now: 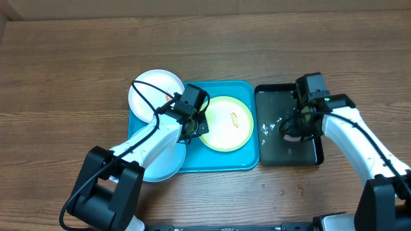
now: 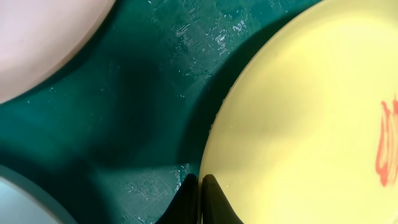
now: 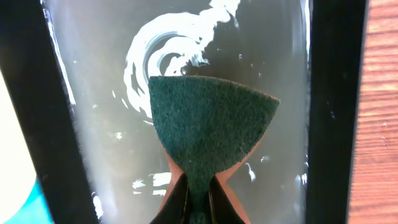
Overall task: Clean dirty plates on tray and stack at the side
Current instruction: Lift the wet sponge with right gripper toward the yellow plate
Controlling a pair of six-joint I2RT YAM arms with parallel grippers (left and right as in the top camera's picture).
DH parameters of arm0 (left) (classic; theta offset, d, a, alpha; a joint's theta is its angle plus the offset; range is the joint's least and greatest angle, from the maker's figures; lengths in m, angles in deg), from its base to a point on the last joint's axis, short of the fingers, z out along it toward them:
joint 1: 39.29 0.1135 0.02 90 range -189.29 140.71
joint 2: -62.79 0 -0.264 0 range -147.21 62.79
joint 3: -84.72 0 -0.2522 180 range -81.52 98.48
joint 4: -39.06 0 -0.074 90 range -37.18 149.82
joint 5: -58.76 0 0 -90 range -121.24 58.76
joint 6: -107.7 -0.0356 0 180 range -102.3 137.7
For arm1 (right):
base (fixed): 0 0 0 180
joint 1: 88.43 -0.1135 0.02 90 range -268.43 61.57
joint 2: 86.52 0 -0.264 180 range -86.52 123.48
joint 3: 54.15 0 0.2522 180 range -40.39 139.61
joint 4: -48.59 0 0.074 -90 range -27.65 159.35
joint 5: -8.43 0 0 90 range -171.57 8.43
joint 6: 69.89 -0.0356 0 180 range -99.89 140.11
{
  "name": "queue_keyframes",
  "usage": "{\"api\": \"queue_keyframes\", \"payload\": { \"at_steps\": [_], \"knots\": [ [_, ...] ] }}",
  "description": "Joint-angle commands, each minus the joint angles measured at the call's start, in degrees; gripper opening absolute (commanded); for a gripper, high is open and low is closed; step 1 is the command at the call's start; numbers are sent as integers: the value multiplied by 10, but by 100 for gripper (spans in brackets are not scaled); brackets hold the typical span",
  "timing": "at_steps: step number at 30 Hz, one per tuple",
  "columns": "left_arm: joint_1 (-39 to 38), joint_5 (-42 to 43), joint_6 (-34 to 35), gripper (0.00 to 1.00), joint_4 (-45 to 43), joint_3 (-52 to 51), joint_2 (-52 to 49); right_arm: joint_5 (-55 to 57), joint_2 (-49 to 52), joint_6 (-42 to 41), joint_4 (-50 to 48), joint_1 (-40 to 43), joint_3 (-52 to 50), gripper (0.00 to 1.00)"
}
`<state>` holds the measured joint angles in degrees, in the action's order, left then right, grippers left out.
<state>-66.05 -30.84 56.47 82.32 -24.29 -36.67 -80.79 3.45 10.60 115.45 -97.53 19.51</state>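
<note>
The yellow-green plate (image 1: 226, 123) lies on the turquoise tray (image 1: 247, 157) with reddish-orange smears (image 2: 388, 149) on it. My left gripper (image 1: 195, 126) is at its left rim, and in the left wrist view the jaws (image 2: 200, 182) are shut on the edge of the yellow-green plate (image 2: 298, 124). The white plate (image 1: 156, 93) overlaps the tray's far-left corner. The light blue plate (image 1: 164, 160) lies at the near-left corner, partly under my left arm. My right gripper (image 3: 198, 193) is shut on a green-faced sponge (image 3: 211, 118) over the black tray (image 3: 336, 93).
The black tray (image 1: 266, 157) stands right of the turquoise tray and holds soapy water with white foam streaks (image 3: 155, 59). Bare wooden table (image 1: 64, 77) surrounds both trays. Small crumbs or drops lie on the table in front of the black tray (image 1: 282, 189).
</note>
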Motion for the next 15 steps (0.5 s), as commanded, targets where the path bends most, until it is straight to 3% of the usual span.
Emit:
{"api": "queue_keyframes", "payload": {
  "at_steps": [1, 9, 15],
  "knots": [
    [6, 6, -15, 4, -1, -6, -6, -23, -2, 7, 20, -3, 73, 4],
    [16, 9, 3, 4, -5, -6, -7, -56, -2, 10, 94, -33, 202, 4],
    [37, 16, 24, 4, -2, -16, -7, -56, -1, 6, 81, -106, 222, 4]
  ]
}}
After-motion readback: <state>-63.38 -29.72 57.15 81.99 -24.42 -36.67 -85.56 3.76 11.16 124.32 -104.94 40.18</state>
